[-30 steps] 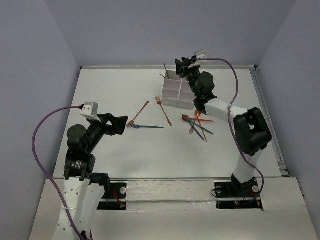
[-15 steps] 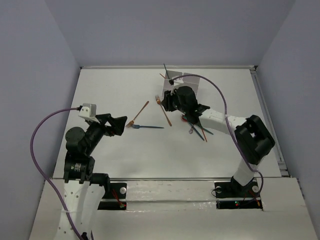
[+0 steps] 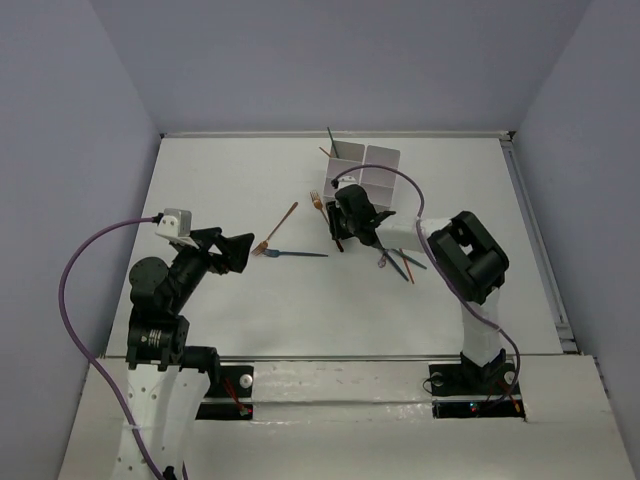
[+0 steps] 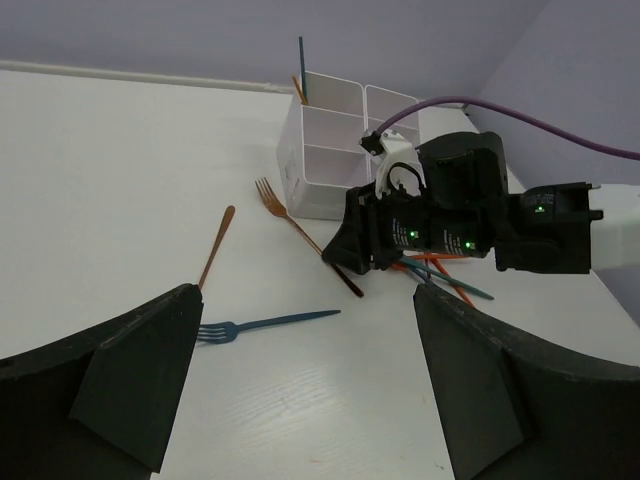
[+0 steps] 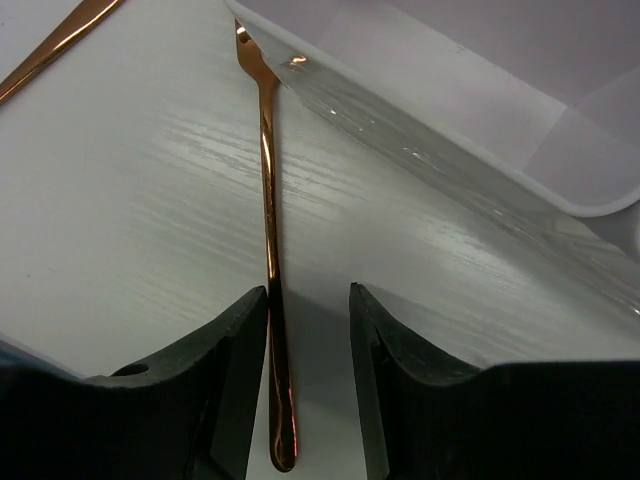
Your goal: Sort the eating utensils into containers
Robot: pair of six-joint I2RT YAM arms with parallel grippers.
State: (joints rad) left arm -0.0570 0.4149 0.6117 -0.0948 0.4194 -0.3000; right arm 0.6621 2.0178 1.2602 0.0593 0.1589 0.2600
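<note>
R gripper (image 5: 308,300) is low over the table (image 3: 220,190), just in front of the containers (image 3: 385,155). Its jaws are partly apart, w/ the handle end of an orange fork (image 5: 268,200) lying btwn them. The handle sits right at one finger's (image 5: 200,400) inner edge and there's a gap on the other side, so it isn't clamped. The fork lies flat on the table, head toward the container wall and just beside it.

L gripper (image 3: 248,251) hovers over the left-centre of the table, jaws wide apart, nothing btwn them. Near its tips are an orange utensil (image 3: 281,226) lying diagonally & a teal fork (image 3: 296,254) lying crosswise. Their near ends are close; can't tell if they touch.

A small pile of mixed orange & teal utensils (image 3: 400,265) lies on the table by the R arm, to the right of its gripper.

The containers are a white four-cell block at the far side of the table. The far-left cell holds a dark teal utensil (image 3: 330,137) standing up & an orange one (image 3: 323,152) leaning over the rim.
</note>
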